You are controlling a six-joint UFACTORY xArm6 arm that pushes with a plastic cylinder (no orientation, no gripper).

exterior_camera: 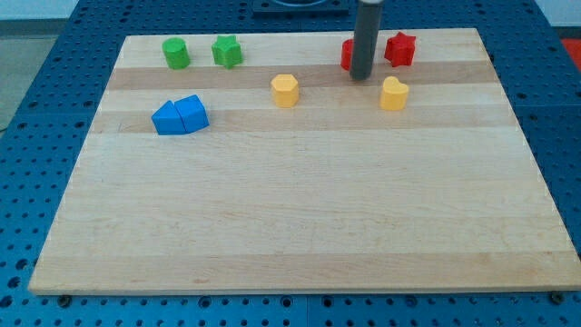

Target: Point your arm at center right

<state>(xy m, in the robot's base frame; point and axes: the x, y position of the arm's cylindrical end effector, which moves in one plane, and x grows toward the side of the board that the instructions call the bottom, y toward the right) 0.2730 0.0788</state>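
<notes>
**Tip up top, right of centre**

Camera view: your tip (362, 76) sits on the board (290, 227) near the view's top, a bit right of mid. No jaws on this rig, just a plain rod, so nothing is held. The tip is just beside a red block (347, 54), which is partly hidden behind the rod, shape unclear. A red star (399, 49) is near, to the tip's right. A yellow heart (393, 94) lies near, below-right of the tip. A yellow hexagon (285, 91) lies to the tip's left. The centre-right area of the board is well apart from the tip, toward the view's bottom-right. Far left: green cylinder (175, 53), green star (227, 51), w/ two touching blue blocks (180, 116) below them.
</notes>
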